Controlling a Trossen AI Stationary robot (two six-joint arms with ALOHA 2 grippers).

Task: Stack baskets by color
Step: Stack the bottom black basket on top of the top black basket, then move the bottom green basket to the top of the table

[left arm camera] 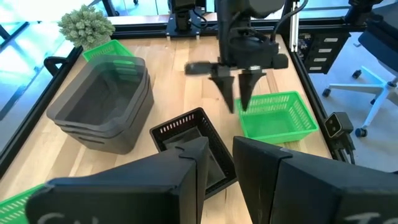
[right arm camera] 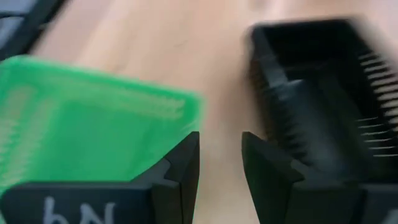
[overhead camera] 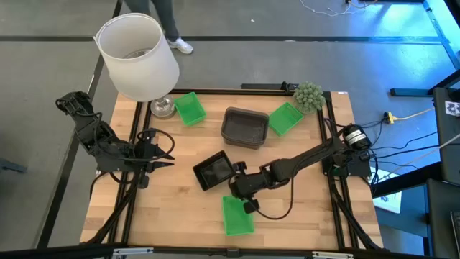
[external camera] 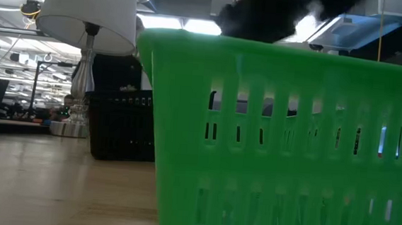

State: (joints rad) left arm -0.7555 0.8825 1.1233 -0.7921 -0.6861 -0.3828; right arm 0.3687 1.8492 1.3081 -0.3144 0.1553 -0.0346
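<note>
A bright green basket rests on its base near the table's front edge and fills the low view. Just beyond it a black basket stands on the wood. Grey baskets sit nested in a stack at the far middle, flanked by two more green baskets. My right gripper is open and slants down over the gap between the near green basket and the black one, with bare wood between its fingers. My left gripper waits open at the table's left, holding nothing.
A white lampshade on a silver stand rises at the far left corner. A small round green plant sits at the far right corner. Bare wood lies at the near left and near right of the table.
</note>
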